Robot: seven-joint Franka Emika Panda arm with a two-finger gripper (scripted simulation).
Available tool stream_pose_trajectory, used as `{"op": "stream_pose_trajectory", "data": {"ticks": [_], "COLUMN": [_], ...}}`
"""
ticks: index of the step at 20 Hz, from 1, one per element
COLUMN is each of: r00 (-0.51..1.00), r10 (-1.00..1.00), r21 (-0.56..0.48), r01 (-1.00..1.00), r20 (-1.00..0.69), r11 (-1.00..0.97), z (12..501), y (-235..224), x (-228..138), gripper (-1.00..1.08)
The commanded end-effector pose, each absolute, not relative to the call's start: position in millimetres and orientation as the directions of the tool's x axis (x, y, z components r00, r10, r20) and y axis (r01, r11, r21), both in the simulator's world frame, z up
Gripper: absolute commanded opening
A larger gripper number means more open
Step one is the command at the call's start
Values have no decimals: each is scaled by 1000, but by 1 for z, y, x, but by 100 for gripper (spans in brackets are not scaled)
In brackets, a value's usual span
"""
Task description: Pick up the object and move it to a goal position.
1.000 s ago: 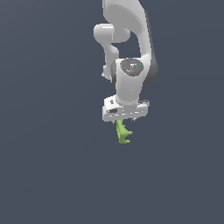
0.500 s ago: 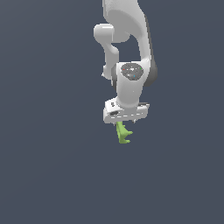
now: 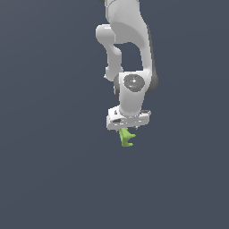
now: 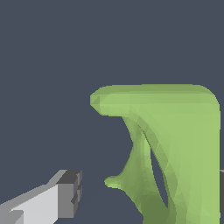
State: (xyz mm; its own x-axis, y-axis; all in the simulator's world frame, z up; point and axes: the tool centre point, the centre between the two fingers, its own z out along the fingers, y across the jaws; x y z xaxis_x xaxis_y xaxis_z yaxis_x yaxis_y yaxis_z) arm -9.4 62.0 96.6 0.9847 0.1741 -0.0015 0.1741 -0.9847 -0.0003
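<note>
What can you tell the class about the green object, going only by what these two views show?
The green object is a small, smooth, lime-green piece, plastic-looking, with curved prongs that fork and leave a narrow slit between them in the wrist view. It hangs just beneath the white gripper, its upper part hidden between the fingers. One finger stands apart from it; the other side's contact is out of sight. Nothing else touches it.

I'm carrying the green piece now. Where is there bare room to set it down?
Nearly everywhere. Plain dark ground surrounds the arm on both sides and below the green piece. The only crowded spot is directly at the gripper, where the piece hangs.
</note>
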Motion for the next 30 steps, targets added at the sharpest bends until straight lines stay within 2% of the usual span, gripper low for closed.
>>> {"op": "stream_pose_trajectory", "data": {"ticks": [1,16,23,30], "r00": [985,981,956,878], "r10": [174,190,260,360], "r21": [0,-3,-15,-14], "r01": [174,190,264,384], "r20": [0,25,136,316], "r11": [-985,-982,-964,-923], "z": [96,102,133,193], "y": [62,66,82,113], "x": [-9,-1,34,79], "gripper": [-100,-100,-100,-100]}}
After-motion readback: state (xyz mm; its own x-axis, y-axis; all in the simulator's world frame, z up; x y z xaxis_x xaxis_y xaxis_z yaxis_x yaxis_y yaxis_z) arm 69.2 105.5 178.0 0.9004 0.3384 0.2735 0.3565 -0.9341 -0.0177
